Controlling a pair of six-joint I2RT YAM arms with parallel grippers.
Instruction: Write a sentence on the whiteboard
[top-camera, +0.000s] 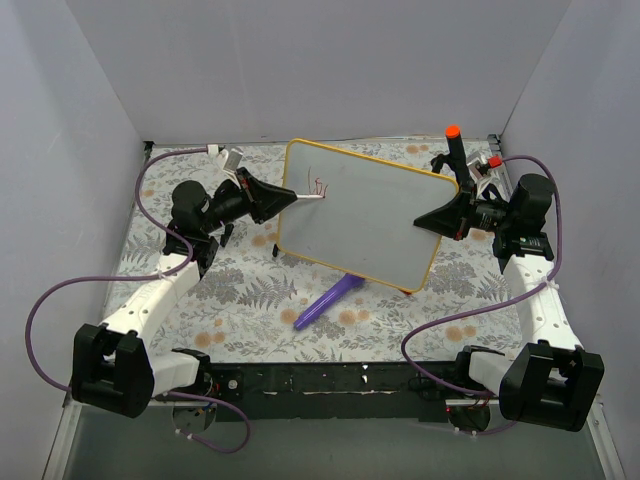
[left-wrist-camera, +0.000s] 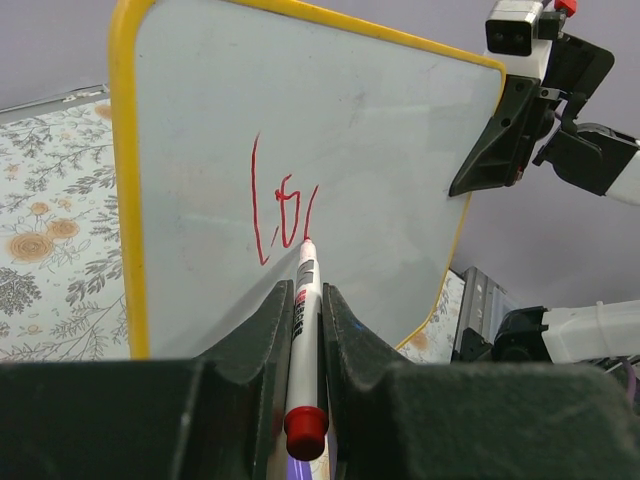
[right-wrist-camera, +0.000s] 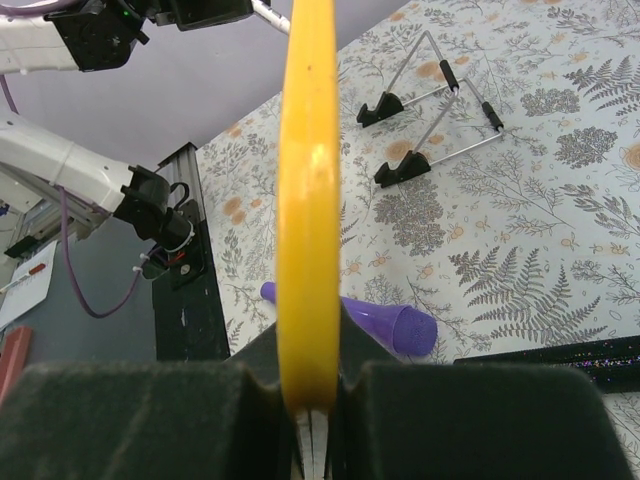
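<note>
The whiteboard (top-camera: 365, 215), white with a yellow frame, is held tilted above the table. My right gripper (top-camera: 432, 220) is shut on its right edge; in the right wrist view the yellow frame (right-wrist-camera: 307, 200) runs edge-on between the jaws. My left gripper (top-camera: 290, 196) is shut on a white marker (left-wrist-camera: 303, 300) with a red end cap. Its tip touches the board near the upper left. The sentence (left-wrist-camera: 283, 212) is a few thin red strokes reading roughly "Lo" plus a started stroke, also small in the top view (top-camera: 318, 186).
A purple cone-shaped object (top-camera: 327, 302) lies on the floral table cover below the board, also in the right wrist view (right-wrist-camera: 395, 325). A wire stand with black feet (right-wrist-camera: 430, 110) lies on the cover. An orange-topped post (top-camera: 452, 140) stands at the back right.
</note>
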